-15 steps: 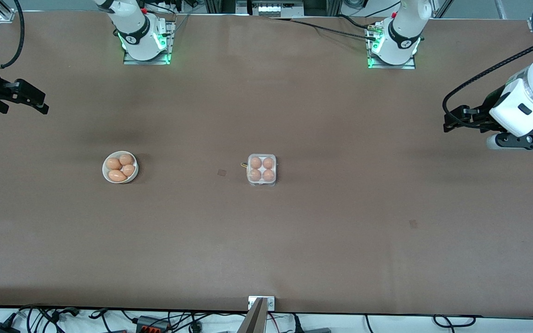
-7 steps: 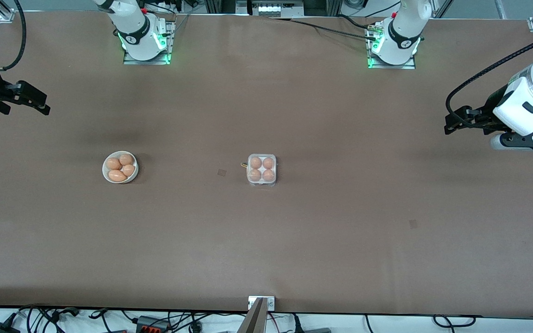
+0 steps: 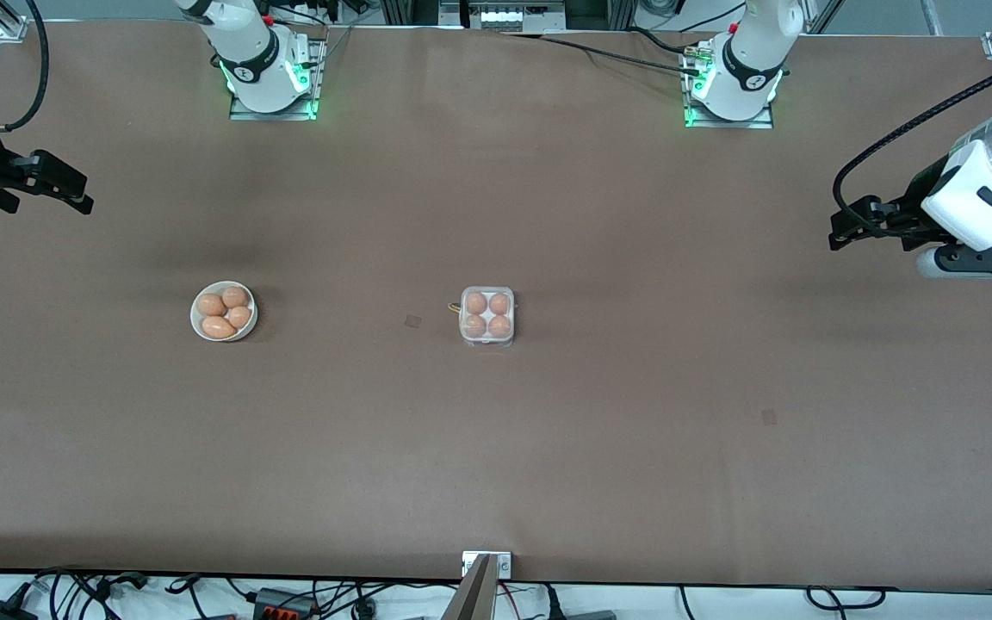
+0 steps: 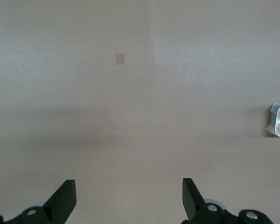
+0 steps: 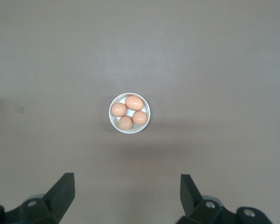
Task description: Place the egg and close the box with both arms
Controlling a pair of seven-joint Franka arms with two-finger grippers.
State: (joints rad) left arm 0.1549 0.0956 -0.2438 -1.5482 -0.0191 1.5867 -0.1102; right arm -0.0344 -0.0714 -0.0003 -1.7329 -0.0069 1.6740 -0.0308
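Note:
The clear box [image 3: 486,341] sits mid-table with several tan eggs [image 3: 477,303] in its cells; no raised lid shows. One edge of it shows in the left wrist view [image 4: 273,110]. My left gripper [image 3: 840,227] is open and empty, up over the left arm's end of the table, well away from the box; its jaws stand wide apart over bare table in its own view [image 4: 128,183]. My right gripper [image 3: 52,185] is open and empty, up over the right arm's end of the table. In its own view [image 5: 126,178] it looks down at the bowl.
A round white bowl [image 3: 195,312] with several loose eggs [image 3: 218,326] stands toward the right arm's end of the table, level with the box; it also shows in the right wrist view [image 5: 147,108]. Small marks [image 3: 412,321] dot the brown table.
The left arm has drifted a little farther toward its end of the table. The right gripper has shifted very slightly. Box, bowl and eggs have not moved.

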